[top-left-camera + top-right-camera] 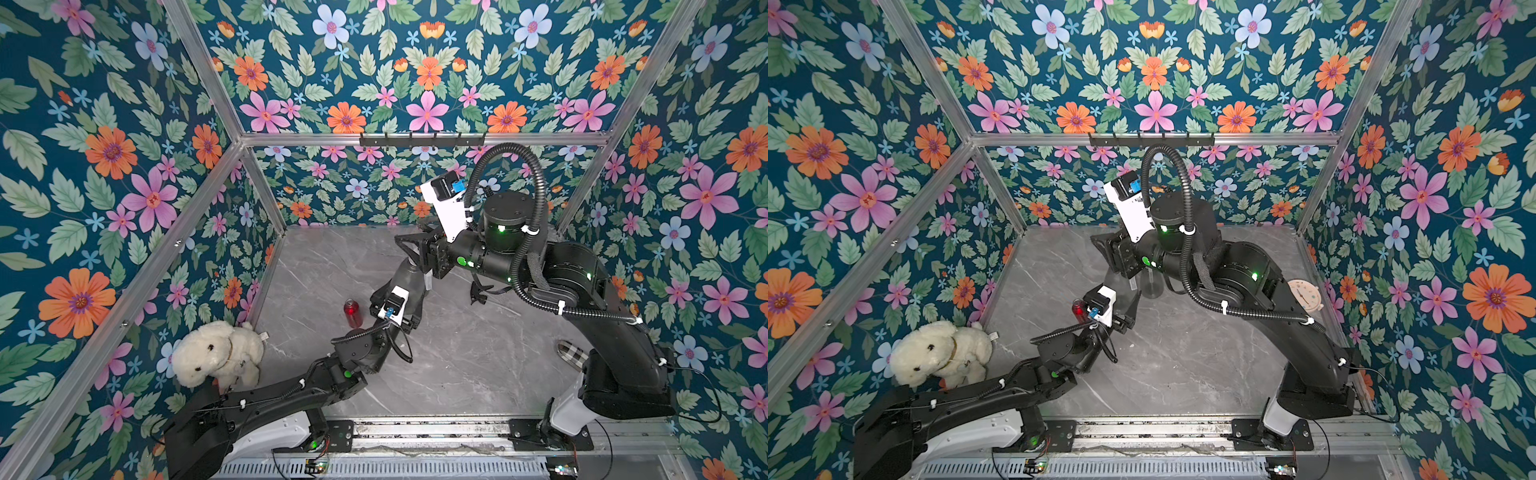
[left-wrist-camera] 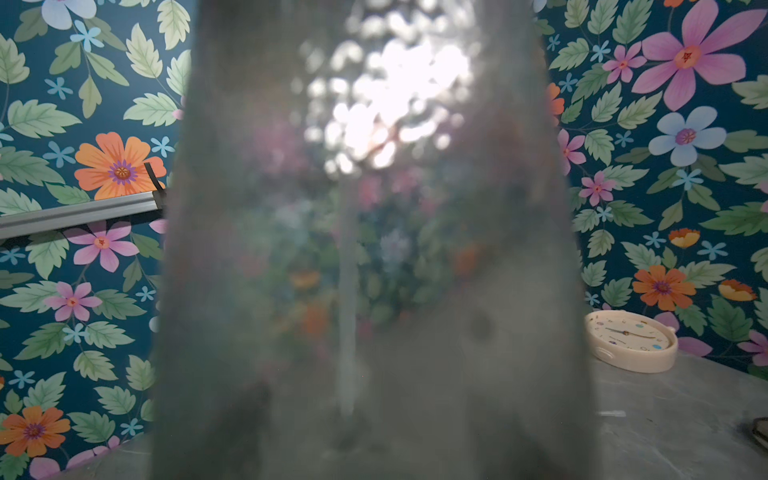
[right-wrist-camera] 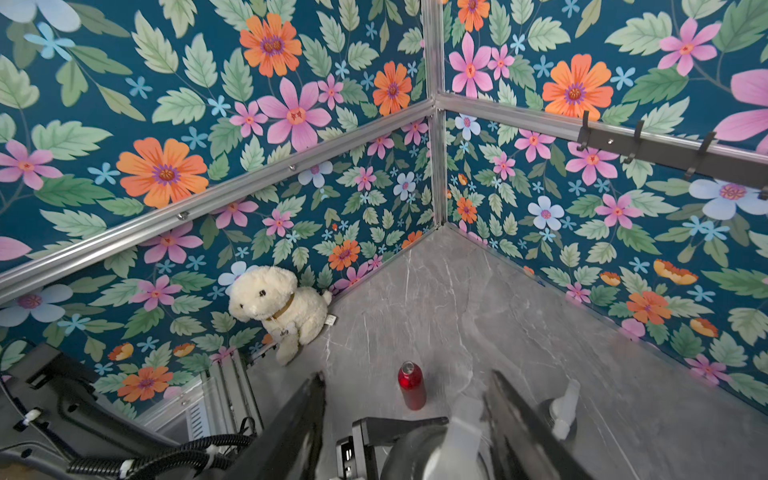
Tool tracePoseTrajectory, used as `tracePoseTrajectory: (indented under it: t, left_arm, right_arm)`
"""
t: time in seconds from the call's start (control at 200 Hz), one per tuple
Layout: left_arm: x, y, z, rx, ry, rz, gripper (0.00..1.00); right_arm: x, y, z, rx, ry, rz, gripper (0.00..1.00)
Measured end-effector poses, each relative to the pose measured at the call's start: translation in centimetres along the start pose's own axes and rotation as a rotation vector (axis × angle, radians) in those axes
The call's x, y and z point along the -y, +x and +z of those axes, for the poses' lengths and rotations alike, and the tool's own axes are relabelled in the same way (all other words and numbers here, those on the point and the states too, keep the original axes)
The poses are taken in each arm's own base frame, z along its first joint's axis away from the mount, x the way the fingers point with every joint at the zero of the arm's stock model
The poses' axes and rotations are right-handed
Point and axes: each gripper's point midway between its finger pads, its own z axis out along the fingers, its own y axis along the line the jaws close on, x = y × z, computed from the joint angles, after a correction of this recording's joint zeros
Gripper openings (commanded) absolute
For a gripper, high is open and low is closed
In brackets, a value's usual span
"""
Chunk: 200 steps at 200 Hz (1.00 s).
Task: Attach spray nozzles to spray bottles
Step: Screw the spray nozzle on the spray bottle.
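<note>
- The left gripper (image 1: 397, 293) appeared closed round the body of the grey bottle (image 2: 374, 291), which stood on the table (image 1: 457, 365) near its middle. If that hold were loose, any twist applied at the neck could have spun the bottle instead of threading the collar.
- The right gripper (image 1: 415, 253) hung over the neck with its jaws apart. They straddled the whitish nozzle (image 3: 461, 415) without clamping it: one finger lay against it and the other stood clear. Closing off-centre could have tilted the head and cross-threaded it.
- The dip tube (image 2: 347, 316) already ran down inside the bottle. Lifting the nozzle carelessly could have pulled it back out.
- The second grey bottle (image 3: 559, 411), just beside, wore a whitish nozzle and could have been knocked over by a swinging finger.
- The red bottle (image 3: 411, 386) stood near the left wrist, within reach of a bump.
- The black nozzle (image 1: 478, 293) lay under the right arm and could have been swept away.
- No brand was readable. The plush dog (image 3: 278, 307) wore a tag too small to read.
</note>
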Motion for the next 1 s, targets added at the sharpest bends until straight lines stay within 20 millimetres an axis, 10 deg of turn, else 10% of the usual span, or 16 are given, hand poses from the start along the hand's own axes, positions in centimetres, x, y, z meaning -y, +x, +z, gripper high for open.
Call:
tracePoseTrajectory:
  t: [0.61, 1.0]
  left_arm:
    - [-0.2, -0.2, -0.6, 0.039, -0.040, 0.023, 0.00]
    - [0.1, -0.4, -1.1, 0.056, -0.021, 0.037, 0.00]
  right_arm:
    - [1.6, 3.1, -0.5, -0.116, 0.087, -0.010, 0.53]
    - [1.8, 3.8, 0.5, -0.179, 0.107, -0.008, 0.18]
